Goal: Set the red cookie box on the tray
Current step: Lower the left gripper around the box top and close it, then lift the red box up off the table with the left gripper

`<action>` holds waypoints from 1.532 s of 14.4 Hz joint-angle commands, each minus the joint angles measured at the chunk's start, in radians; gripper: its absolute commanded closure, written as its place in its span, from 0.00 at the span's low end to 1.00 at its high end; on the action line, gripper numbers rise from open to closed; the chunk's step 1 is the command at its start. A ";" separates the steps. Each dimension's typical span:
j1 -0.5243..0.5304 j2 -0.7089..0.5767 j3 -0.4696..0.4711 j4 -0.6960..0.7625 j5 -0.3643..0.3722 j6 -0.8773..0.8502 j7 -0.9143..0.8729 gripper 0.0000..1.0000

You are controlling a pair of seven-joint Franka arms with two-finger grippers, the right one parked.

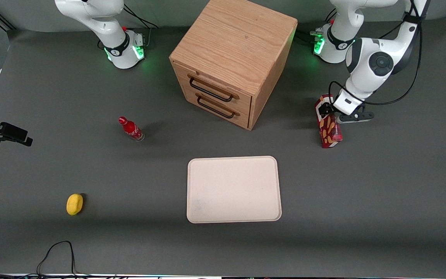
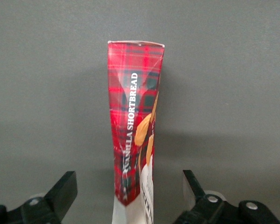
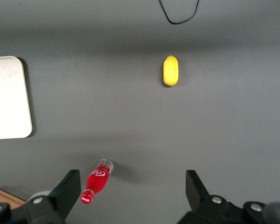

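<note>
My gripper (image 1: 329,110) hung spread around the red cookie box (image 1: 328,130) near the desk's working-arm edge, away from the tray (image 1: 234,189).

Red tartan cookie box (image 2: 135,126), cream tray (image 1: 234,189)

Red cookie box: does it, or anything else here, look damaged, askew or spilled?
The red cookie box looks pinched: its plaid panel is creased and narrows toward the gripper, whose open fingers straddle it without touching. It lies on its long side on the table, off the tray. Nothing is spilled.
</note>
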 commanded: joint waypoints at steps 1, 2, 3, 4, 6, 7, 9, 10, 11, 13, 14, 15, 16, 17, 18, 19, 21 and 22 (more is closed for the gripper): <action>0.000 0.032 0.000 0.003 0.000 0.033 -0.002 0.00; 0.000 0.032 0.000 0.005 0.000 0.031 -0.001 0.00; 0.000 0.032 0.000 0.005 0.000 0.028 0.002 0.08; 0.000 0.032 0.000 0.006 0.001 0.023 0.002 0.22; 0.000 0.032 0.000 0.009 0.000 0.019 0.002 0.52; 0.000 0.032 0.000 0.011 0.001 0.016 0.002 0.71; 0.000 0.032 0.002 0.013 0.001 0.016 -0.001 1.00; 0.000 0.032 0.002 0.014 0.001 0.016 -0.002 1.00; 0.000 0.032 0.002 0.014 0.000 0.014 -0.004 1.00; 0.000 0.029 0.002 0.017 0.001 0.014 -0.007 1.00; 0.000 0.026 0.002 0.022 0.001 0.005 -0.010 1.00; 0.000 0.022 0.002 0.035 0.001 -0.027 -0.011 1.00; 0.000 0.009 0.000 0.060 0.001 -0.079 -0.013 1.00; 0.000 -0.024 0.000 0.094 0.000 -0.151 -0.016 1.00; 0.001 -0.058 0.002 0.130 0.001 -0.224 -0.016 1.00; 0.001 -0.095 0.003 0.172 0.001 -0.301 -0.019 1.00; 0.027 -0.135 0.007 0.306 0.024 -0.505 -0.016 1.00; 0.042 -0.133 0.007 0.416 0.053 -0.639 -0.016 1.00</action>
